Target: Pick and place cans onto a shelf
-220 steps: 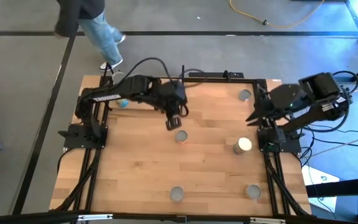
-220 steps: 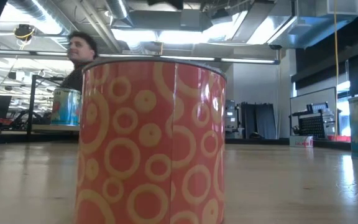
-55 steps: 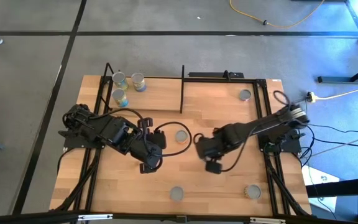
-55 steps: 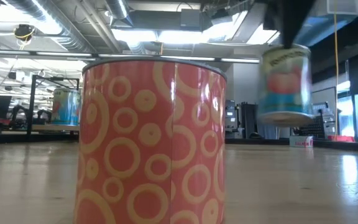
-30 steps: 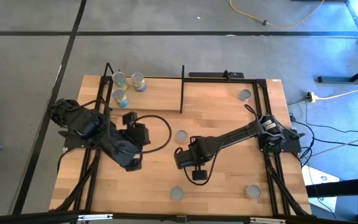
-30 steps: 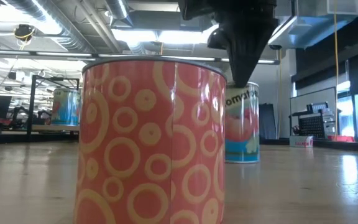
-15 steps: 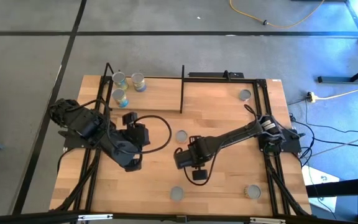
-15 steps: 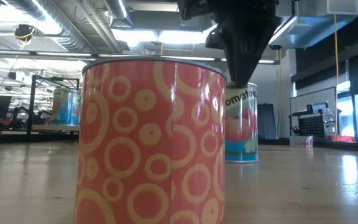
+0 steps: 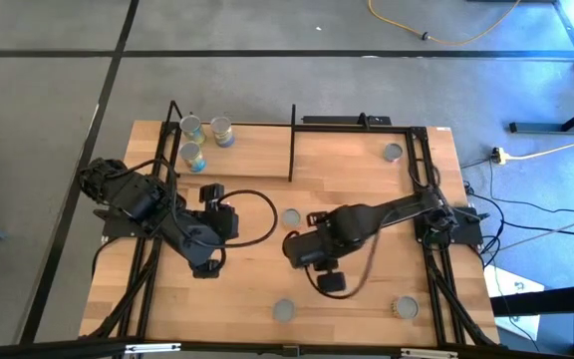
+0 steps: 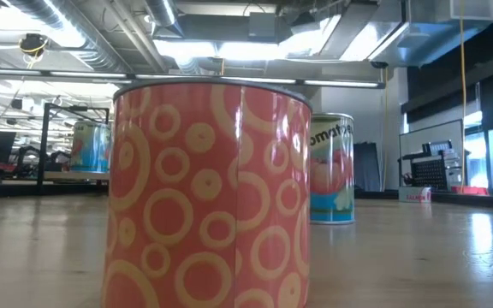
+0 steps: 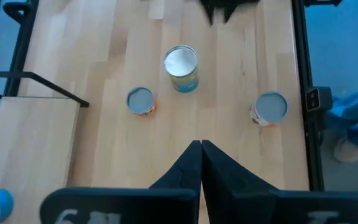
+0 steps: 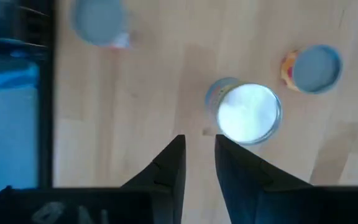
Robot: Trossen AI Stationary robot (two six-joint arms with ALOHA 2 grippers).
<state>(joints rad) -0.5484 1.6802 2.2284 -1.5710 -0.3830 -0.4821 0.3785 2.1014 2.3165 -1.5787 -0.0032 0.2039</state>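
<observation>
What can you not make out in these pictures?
1. High view: the tomato can is unseen, probably under the right arm.
2. Low view: the orange can hides part of its label.
3. Right wrist view: the far can is blurred, label unreadable.
4. High view: labels of the cans on the shelf are too small.

Bright overhead light, blurred right wrist view.

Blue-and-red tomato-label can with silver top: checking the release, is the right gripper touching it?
Apart. The low view shows the tomato-label can standing alone on the table, nothing gripping it; the right gripper is open.
</observation>
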